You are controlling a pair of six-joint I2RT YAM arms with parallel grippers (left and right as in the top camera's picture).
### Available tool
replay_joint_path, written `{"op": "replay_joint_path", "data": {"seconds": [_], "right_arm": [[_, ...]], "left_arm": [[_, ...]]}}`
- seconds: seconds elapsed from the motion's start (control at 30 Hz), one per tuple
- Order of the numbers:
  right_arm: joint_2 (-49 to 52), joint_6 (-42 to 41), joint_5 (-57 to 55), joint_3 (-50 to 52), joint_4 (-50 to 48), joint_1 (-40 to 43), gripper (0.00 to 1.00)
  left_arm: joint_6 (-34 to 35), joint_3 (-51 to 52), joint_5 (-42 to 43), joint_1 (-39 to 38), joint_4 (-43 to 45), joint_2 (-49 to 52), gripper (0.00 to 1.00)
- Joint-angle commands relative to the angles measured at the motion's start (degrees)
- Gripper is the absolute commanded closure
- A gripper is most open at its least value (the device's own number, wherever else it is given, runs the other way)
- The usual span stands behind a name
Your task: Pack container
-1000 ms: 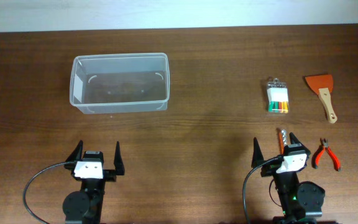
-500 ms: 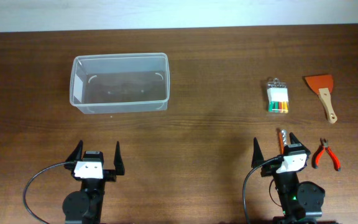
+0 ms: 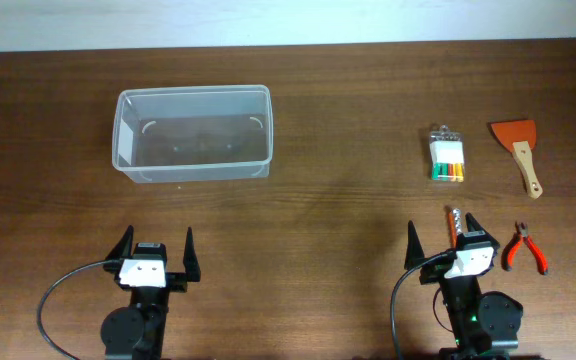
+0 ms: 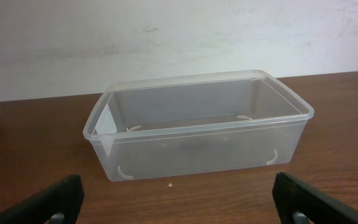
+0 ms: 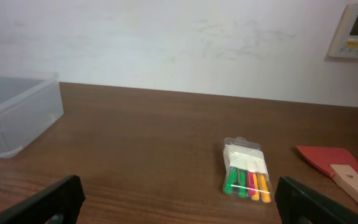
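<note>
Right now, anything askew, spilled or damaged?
Nothing stands out. The container sits upright and empty; marker pack, scraper and pliers lie flat, apart. The left tool and right tool are open, empty.

Overhead: fixed, looks straight down, far enough to take in the whole worktop (image 3: 348,200). Wall strip along the top edge, both arm bases at the bottom edge, left hand (image 3: 158,238) and right hand (image 3: 441,224) pointing up-frame.

Left wrist: low, just above the worktop, faces level toward the far wall (image 4: 166,37). Tub (image 4: 197,124) centred and fairly near, own fingers (image 4: 51,200) in the bottom corners.

Right wrist: same low, level look toward the wall. Marker pack (image 5: 246,169) right of centre, scraper (image 5: 331,163) cut by the right edge.

Shared: tub (image 3: 193,133) in all three, only a tub corner (image 5: 14,109) at right wrist's left edge. Marker pack (image 3: 447,158) and scraper (image 3: 518,145) in overhead and right wrist.
</note>
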State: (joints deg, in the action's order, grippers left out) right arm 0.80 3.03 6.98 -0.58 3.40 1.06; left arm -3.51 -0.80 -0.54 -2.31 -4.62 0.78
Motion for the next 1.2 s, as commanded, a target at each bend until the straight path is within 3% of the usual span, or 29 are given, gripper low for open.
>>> {"op": "replay_joint_path", "data": {"seconds": [0.0,0.33,0.67,0.77,1.0,1.17], "right_arm": [[-0.5,-0.3,0.5,0.3,-0.1,-0.3,0.01],[-0.5,-0.3,12.4,0.3,-4.1,-0.3,0.01],[-0.5,-0.3,14.0,0.3,-4.2,-0.3,0.01],[-0.5,-0.3,14.0,0.3,-4.0,-0.3,0.01],[-0.5,-0.3,14.0,0.3,-4.1,-0.3,0.01],[-0.5,-0.3,14.0,0.3,-4.1,-0.3,0.01]], "left_arm": [[-0.9,0.3,0.8,0.0,-0.1,-0.4,0.01],[-1.4,0.3,-3.0,0.0,0.9,-0.4,0.01],[-1.3,0.3,-4.8,0.0,15.4,-0.4,0.01],[3.3,-0.2,-3.5,0.0,17.9,-0.4,0.01],[6.8,-5.3,6.8,0.0,10.2,0.2,0.01],[0.2,-16.2,7.9,0.0,-0.2,6.5,0.01]]}}
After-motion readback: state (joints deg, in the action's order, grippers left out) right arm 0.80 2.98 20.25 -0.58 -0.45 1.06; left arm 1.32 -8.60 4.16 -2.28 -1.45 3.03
